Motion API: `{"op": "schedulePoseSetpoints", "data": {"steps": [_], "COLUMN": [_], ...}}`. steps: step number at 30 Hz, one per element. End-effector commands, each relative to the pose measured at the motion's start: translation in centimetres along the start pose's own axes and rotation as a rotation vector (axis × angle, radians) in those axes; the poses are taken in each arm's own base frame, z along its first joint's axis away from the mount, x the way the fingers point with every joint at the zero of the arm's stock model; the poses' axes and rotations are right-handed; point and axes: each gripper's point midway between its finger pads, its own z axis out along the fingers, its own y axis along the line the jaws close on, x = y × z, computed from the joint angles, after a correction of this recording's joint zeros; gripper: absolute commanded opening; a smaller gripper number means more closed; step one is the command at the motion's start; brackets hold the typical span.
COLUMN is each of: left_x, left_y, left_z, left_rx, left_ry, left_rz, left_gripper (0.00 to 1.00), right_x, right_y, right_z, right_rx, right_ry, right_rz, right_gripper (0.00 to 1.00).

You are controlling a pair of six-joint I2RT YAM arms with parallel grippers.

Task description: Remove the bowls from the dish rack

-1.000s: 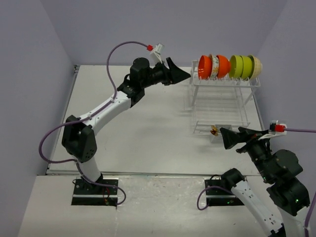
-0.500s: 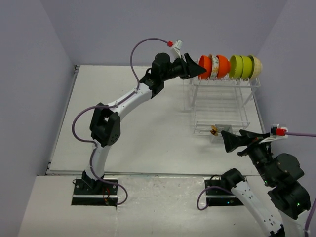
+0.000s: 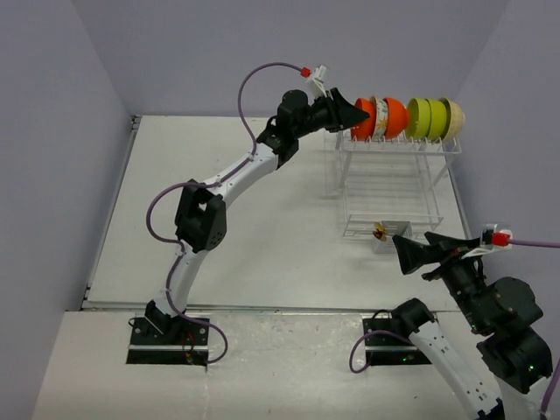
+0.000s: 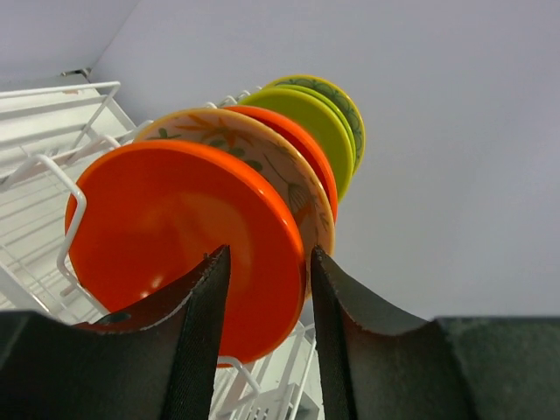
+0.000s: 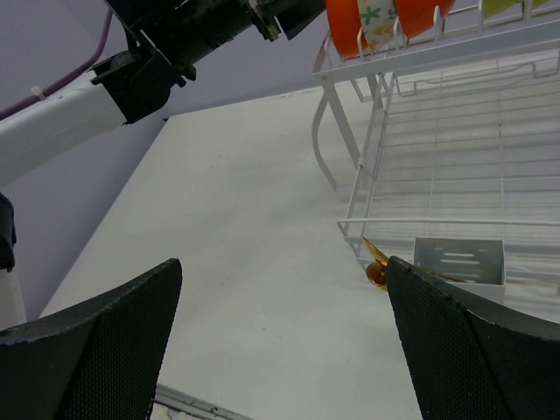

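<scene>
Far-left on the rack (image 3: 394, 188), orange bowl (image 4: 166, 227) stands edge-on, rim between fingers of left tool (image 4: 267, 255), part open, not clamped; right tool (image 3: 402, 249) gapes empty, well apart.

orange bowl (image 4: 175, 227) partly behind left gripper (image 4: 268, 255), right arm (image 3: 503, 306) cropped

Plain lavender booth with a white table.
Back wall (image 3: 262, 52), left wall (image 3: 44, 175) and right wall (image 3: 516, 114) are flat pale purple, matte, unmarked. Table (image 3: 245, 227) top is off-white with faint specks and reaches close to all three walls. A thin metal rail (image 3: 262, 308) runs along its near edge, with a lighter beige strip (image 3: 289, 367) in front. Light even, shadows soft.
</scene>
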Motion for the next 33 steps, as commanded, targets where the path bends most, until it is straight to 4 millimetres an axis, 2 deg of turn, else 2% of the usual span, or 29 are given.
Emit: {"op": "schedulePoseSetpoints", "data": {"steps": [1,4,8,9,10,15,16,17,24,32,33], "left_x": [-2.3,-2.3,-1.7,-1.8,-1.8,-2.0,-1.9,-2.4,-3.4,-4.5,-4.2], "left_y": [-2.2,-1.5,-0.6,-0.5,-0.4,-0.7,-0.4,-1.0,-1.9,-4.1,-3.7], "left_z": [0.6,0.9,1.3,1.3,1.3,1.2,1.2,1.0,0.6,-0.3,-0.4], "left_rx": [0.068,0.061,0.065,0.065,0.065,0.078,0.068,0.074,0.102,0.176,0.172], "left_ry": [-0.061,-0.065,-0.058,-0.06,-0.06,-0.068,-0.069,-0.09,-0.129,-0.18,-0.182], "left_rz": [0.077,0.078,0.068,0.068,0.065,0.063,0.059,0.065,0.062,0.066,0.066], "left_gripper": [0.43,0.4,0.29,0.22,0.19,0.07,0.01,0.0,0.0,0.0,0.0], "right_x": [-0.2,-0.1,-0.2,-0.3,-0.3,-0.2,-0.1,-0.1,-0.5,-0.8,-0.7], "right_y": [0.7,1.0,1.4,1.4,1.4,1.2,1.1,1.2,1.0,0.9,0.9], "right_z": [-0.3,-0.5,-1.0,-1.0,-1.0,-0.9,-0.9,-0.9,-1.4,-1.7,-1.6], "right_rx": [-0.043,-0.057,-0.081,-0.082,-0.08,-0.07,-0.067,-0.07,-0.063,-0.06,-0.061], "right_ry": [0.005,0.012,0.008,0.003,0.002,0.007,0.009,0.009,-0.008,-0.021,-0.019], "right_rz": [-0.018,-0.011,-0.004,-0.004,-0.004,-0.006,-0.007,-0.007,-0.008,-0.014,-0.015], "right_gripper": [0.99,0.99,0.99,0.99,0.99,0.99,0.99,0.99,0.99,0.99,0.99]}}
